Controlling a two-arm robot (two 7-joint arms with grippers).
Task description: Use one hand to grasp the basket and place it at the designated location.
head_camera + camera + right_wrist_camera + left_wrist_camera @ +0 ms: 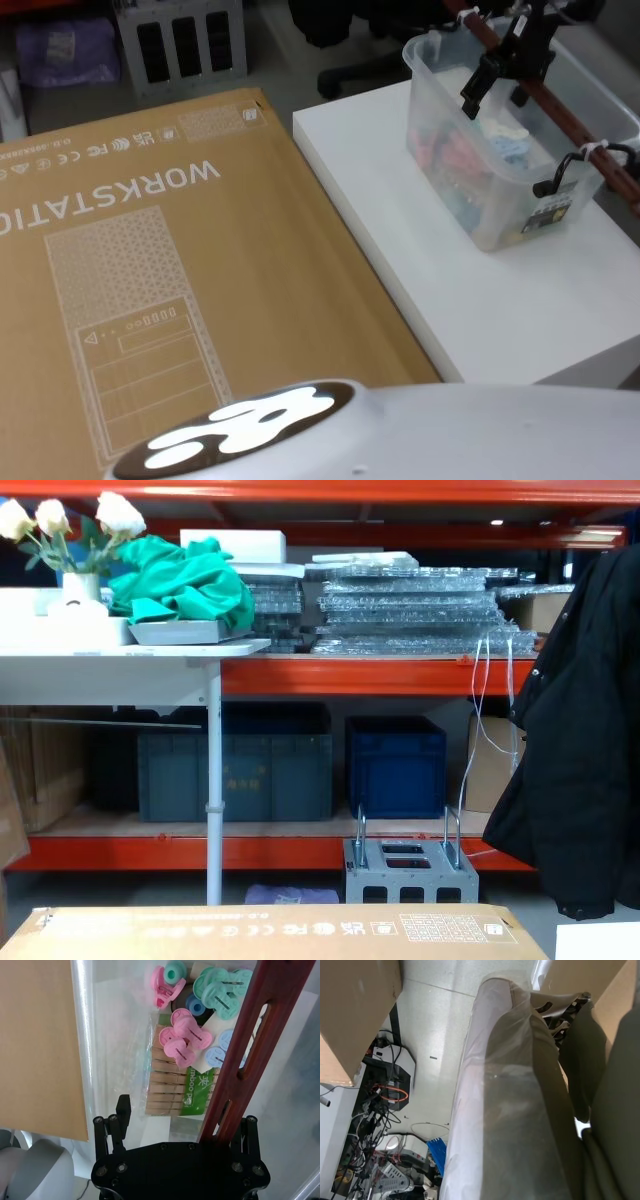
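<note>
At our left lies the cardboard box (150, 290); the basket (500, 170) stands on the white worktop (440, 290) to our right. Our right gripper (497, 80) straddles its handle (250, 1055), which runs between the spread fingers (122, 1110), nothing clamped yet.

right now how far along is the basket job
Done: the right gripper has reached the basket and sits at its handle, which passes between the fingers. In hand: the grasp; the fingers have not clamped yet. Left: the basket appears to rest on the white table, so lifting and placing remain.
</note>
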